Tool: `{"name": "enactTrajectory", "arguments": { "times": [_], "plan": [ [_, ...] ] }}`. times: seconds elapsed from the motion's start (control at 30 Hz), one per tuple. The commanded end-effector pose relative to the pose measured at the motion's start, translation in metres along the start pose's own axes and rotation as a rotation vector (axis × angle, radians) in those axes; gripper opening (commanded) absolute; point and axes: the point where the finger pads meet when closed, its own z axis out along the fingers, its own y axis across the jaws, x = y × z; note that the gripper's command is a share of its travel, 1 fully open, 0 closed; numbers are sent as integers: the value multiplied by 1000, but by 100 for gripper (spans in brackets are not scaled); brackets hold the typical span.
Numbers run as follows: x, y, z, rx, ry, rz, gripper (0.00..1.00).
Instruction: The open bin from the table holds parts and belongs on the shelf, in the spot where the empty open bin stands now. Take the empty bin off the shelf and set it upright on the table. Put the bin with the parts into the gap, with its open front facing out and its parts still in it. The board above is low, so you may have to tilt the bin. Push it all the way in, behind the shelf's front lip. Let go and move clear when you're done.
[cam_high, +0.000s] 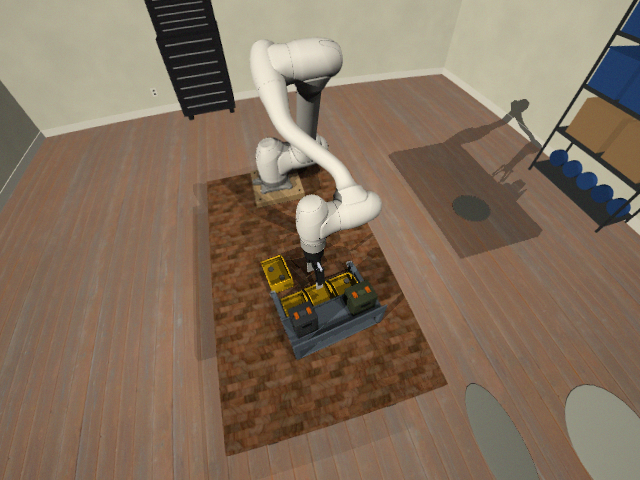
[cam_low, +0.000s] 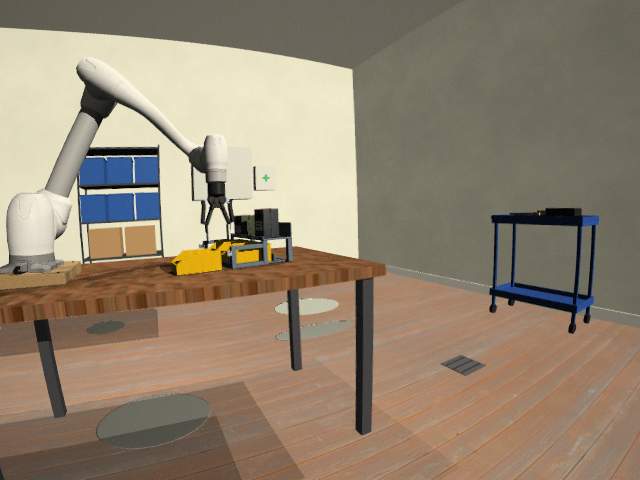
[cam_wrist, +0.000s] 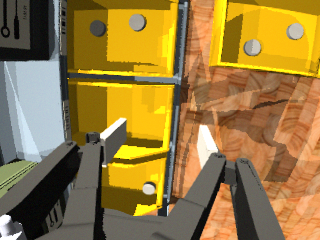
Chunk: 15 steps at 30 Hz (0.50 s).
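A small grey shelf stands on the wooden table and holds three yellow open bins side by side. In the wrist view the middle bin is empty; the bin on one side holds two grey parts and the bin on the other side shows one. The yellow bin with two parts stands on the table beside the shelf, and also shows in the wrist view. My gripper is open and empty, pointing down above the front of the middle bin; it also shows in the wrist view and the side view.
Two closed cases sit on the shelf's top board: a dark grey one and a green one. The arm's base is on a wooden block at the table's far end. A blue cart stands off to the side.
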Motion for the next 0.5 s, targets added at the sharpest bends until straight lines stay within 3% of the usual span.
{"name": "enactTrajectory", "arguments": {
  "times": [0.0, 0.47],
  "plan": [
    [0, 3, 12, -5, -3, 1, 62],
    [1, 3, 33, -5, -3, 1, 62]
  ]
}}
